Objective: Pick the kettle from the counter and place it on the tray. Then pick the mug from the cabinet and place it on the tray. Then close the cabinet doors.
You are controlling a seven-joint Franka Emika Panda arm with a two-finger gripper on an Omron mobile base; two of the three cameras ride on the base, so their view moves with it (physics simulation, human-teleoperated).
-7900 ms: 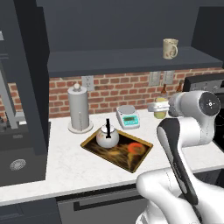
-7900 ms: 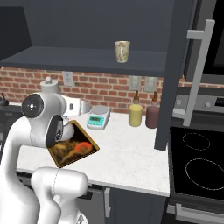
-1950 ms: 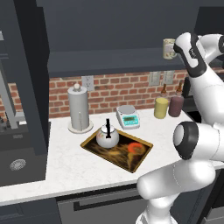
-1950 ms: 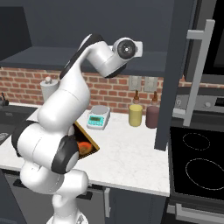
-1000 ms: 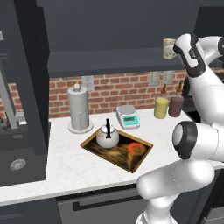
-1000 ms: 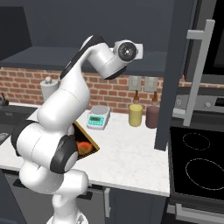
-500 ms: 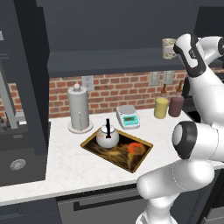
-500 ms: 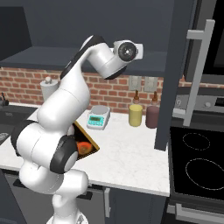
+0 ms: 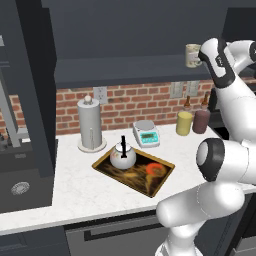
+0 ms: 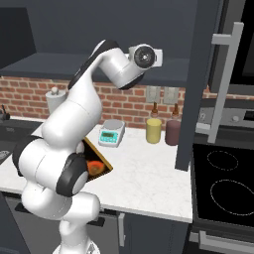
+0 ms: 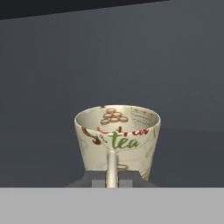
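The cream mug (image 11: 117,135), printed with "tea", stands upright on the dark cabinet shelf (image 9: 125,70). In the hand view my gripper (image 11: 112,178) is shut on the mug's loop handle, which runs down between the two fingertips. From the left base view the mug (image 9: 192,55) sits at the shelf's right end with my hand right beside it. The silver kettle (image 9: 123,156) with its black handle stands on the left part of the swirl-patterned tray (image 9: 100,167), which lies on the white counter (image 9: 75,190). Both cabinet doors (image 10: 198,84) stand open.
A grey paper-towel cylinder (image 9: 90,125), a white-teal scale (image 9: 146,133), a yellow jar (image 9: 184,123) and a maroon jar (image 9: 201,121) line the brick wall. A black stove top (image 10: 223,183) lies right of the counter, a sink (image 9: 20,187) to the left.
Several seconds ago the arm was drawn back, with its hand well above the counter; it has since risen to the cabinet shelf. Over the last second it has stayed put at the mug.
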